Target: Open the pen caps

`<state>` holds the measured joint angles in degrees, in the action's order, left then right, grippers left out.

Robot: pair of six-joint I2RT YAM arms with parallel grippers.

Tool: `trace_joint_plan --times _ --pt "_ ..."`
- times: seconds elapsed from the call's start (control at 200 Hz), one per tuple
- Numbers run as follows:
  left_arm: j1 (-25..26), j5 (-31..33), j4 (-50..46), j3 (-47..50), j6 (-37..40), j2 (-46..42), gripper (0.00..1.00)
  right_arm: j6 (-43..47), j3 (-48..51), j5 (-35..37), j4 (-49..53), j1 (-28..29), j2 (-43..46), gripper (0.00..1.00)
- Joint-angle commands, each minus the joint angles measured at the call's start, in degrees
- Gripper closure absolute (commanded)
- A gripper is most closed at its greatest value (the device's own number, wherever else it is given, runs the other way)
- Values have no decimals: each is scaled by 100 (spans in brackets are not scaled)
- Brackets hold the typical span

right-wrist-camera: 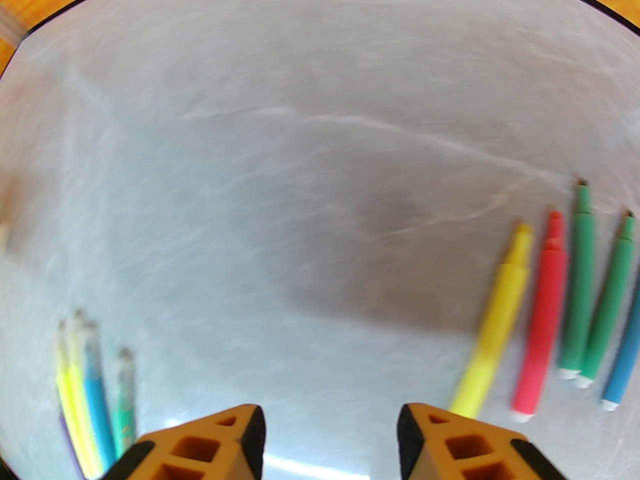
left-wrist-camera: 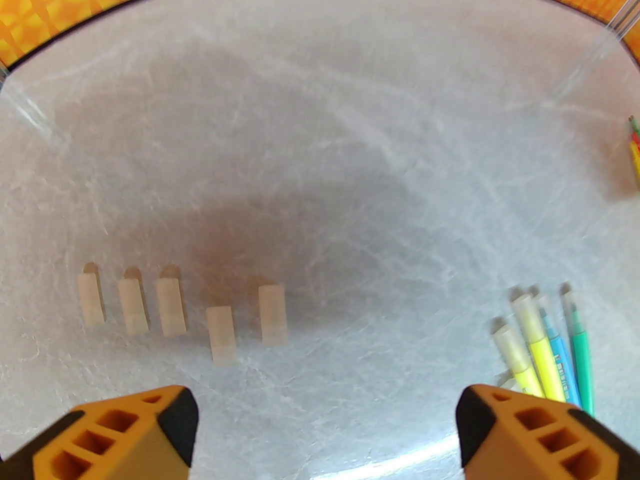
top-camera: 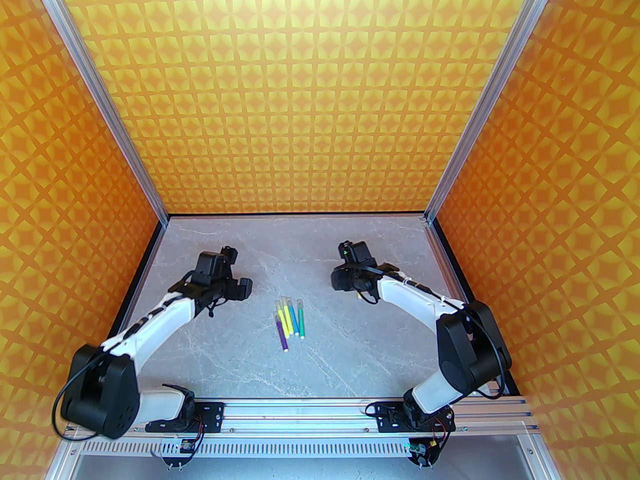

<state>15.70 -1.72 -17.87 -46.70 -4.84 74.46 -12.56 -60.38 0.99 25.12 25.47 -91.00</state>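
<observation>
Progress: roughly half done; five loose pen caps (left-wrist-camera: 172,307) lie in a row; five uncapped pens (right-wrist-camera: 544,313) lie side by side on the table (top-camera: 350,358).
Remaining: five capped pens (top-camera: 290,318) clustered mid-table, between the arms.
Left gripper (left-wrist-camera: 325,418): spread wide, empty; above the table near the loose caps.
Right gripper (right-wrist-camera: 330,433): parted, empty; beside the uncapped pens.

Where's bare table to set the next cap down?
Bare: far table strip along the back wall, and the near stretch between capped pens and base rail. Crowded: loose caps by the left hand, uncapped pens by the right hand.
</observation>
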Motion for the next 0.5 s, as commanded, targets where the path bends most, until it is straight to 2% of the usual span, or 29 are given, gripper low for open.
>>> trace_joint_plan --times 0.0,0.39,0.495 --pt "-2 -145 649 243 97 -247 7 -23 -131 -134 529 254 158 49" --pt "-59 -154 1016 683 137 -676 0 -613 56 -545 652 835 277 38" --pt "-67 -157 1044 756 156 -726 1 -881 112 -307 644 1052 288 38"
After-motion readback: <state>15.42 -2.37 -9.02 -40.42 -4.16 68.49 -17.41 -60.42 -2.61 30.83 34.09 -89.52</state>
